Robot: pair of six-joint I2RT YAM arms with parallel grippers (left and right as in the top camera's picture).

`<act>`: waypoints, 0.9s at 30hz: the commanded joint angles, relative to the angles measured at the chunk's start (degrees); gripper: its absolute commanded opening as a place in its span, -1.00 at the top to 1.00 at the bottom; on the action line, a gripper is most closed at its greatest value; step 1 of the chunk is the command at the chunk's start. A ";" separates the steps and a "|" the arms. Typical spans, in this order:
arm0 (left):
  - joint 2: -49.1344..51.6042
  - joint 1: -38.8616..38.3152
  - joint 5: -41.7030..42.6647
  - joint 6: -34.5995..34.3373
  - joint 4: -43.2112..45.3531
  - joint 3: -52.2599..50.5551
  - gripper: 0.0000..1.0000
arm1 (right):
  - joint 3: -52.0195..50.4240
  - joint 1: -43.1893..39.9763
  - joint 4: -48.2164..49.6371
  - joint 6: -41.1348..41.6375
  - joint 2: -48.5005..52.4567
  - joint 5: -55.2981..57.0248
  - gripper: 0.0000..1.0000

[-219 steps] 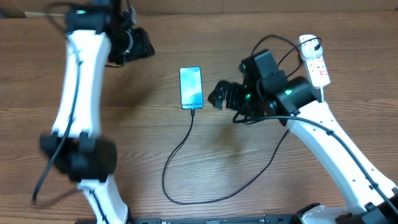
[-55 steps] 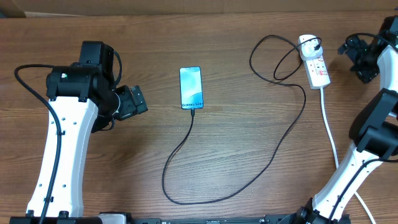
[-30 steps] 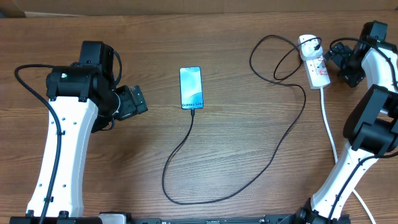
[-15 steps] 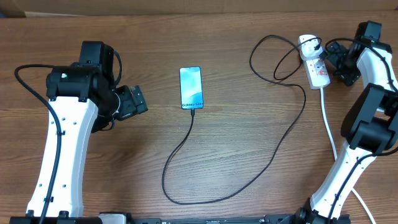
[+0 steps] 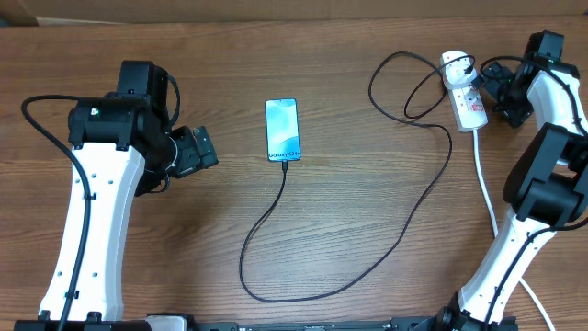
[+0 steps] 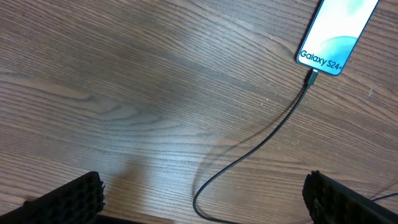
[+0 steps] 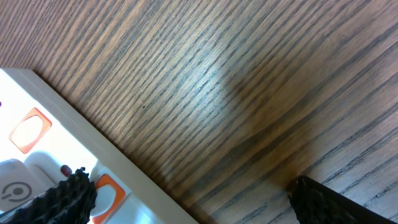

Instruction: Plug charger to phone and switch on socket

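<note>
Right gripper (image 5: 488, 81) jaws wide, moved in just beside socket (image 5: 470, 103) since earlier, left gripper (image 5: 204, 152) open and moved too, charger (image 5: 276, 210) in phone (image 5: 283, 129)

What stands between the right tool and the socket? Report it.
Nothing visible does. The open right tool hangs beside the socket, one finger over its edge near an orange switch.

Brown wood-grain table (image 5: 193, 267) spans the view; 1 tan strip (image 5: 14, 9), perhaps cardboard, runs along its far edge.
</note>
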 commanded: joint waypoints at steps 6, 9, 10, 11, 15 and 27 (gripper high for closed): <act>0.13 0.33 -0.20 1.16 0.02 -0.44 -0.99 | -0.37 0.39 -1.62 -2.99 1.05 -2.64 -1.00; 0.13 0.33 -0.20 1.16 0.02 -0.44 -0.99 | -0.37 0.39 -1.79 -2.99 1.05 -2.67 -1.00; 0.13 0.33 -0.20 1.16 0.02 -0.44 -0.99 | -0.37 0.39 -1.92 -2.99 1.05 -2.64 -1.00; 0.13 0.33 -0.20 1.16 0.04 -0.44 -0.99 | -0.37 0.39 -1.99 -2.99 1.05 -2.64 -1.00; 0.13 0.33 -0.22 1.16 0.09 -0.44 -0.99 | -0.37 0.39 -2.64 -3.02 1.22 -2.64 -1.00; 0.13 0.33 -0.59 1.16 0.15 -0.44 -0.99 | -0.35 0.39 -4.50 -3.48 3.82 -3.56 -1.00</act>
